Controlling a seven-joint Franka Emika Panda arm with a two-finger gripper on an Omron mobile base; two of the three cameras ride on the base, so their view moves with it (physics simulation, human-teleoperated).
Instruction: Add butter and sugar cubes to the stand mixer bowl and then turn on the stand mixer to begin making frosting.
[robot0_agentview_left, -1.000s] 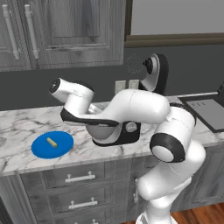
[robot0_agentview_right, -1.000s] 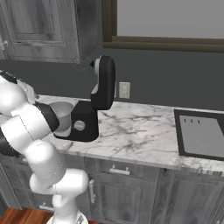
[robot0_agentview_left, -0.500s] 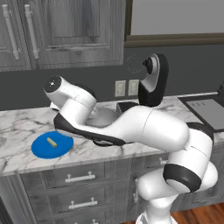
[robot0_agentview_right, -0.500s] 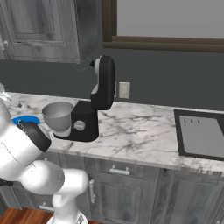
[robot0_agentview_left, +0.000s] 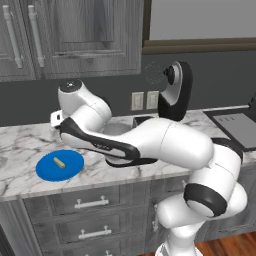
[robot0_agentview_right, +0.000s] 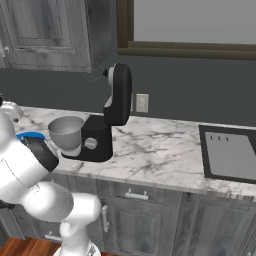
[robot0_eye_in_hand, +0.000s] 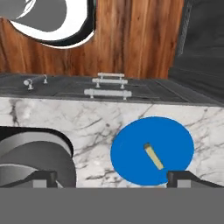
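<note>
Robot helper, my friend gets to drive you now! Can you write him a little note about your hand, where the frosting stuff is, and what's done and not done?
Gripper: open, holding nothing, aimed at the blue plate.
The butter lies on the blue plate on the marble counter, left of the stand mixer.
The stand mixer bowl sits on the mixer's base; its head is tilted up and back. I can't see inside the bowl.
Sugar cubes: I can't make them out.
Done: nothing that I can confirm.
Left: the butter goes into the bowl, the sugar cubes need checking, then turn the mixer on.
</note>
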